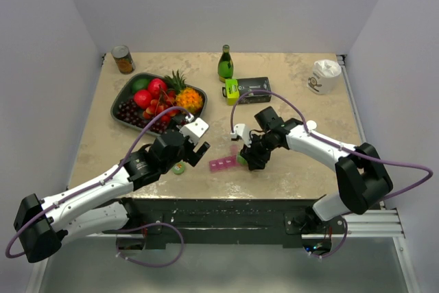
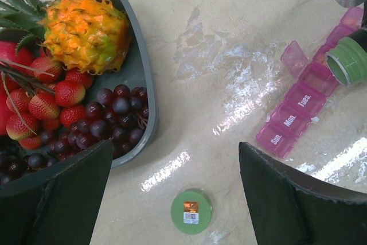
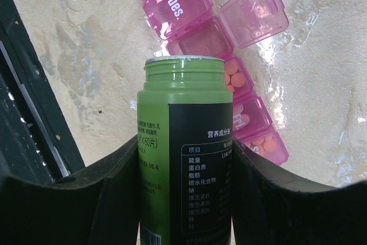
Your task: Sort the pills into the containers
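The pink containers point(image 3: 189, 10) lie as one strip of lidded compartments on the table, also seen in the top view point(image 1: 223, 165) and the left wrist view point(image 2: 298, 110). One lid point(image 3: 255, 12) stands open over an empty compartment. Orange pills point(image 3: 231, 74) fill the compartments beyond it. My right gripper point(image 3: 184, 142) is shut on an uncapped green pill bottle point(image 3: 183, 159), held tilted with its mouth point(image 2: 347, 61) over the strip. My left gripper point(image 2: 175, 147) hangs open above the bottle's green cap point(image 2: 191, 212), which lies on the table.
A dark tray of fruit point(image 1: 123, 111) sits at the back left, close to my left gripper. A can point(image 1: 123, 59), a green glass bottle point(image 1: 226, 64), a black box point(image 1: 252, 90) and a white cup point(image 1: 324, 75) stand along the back.
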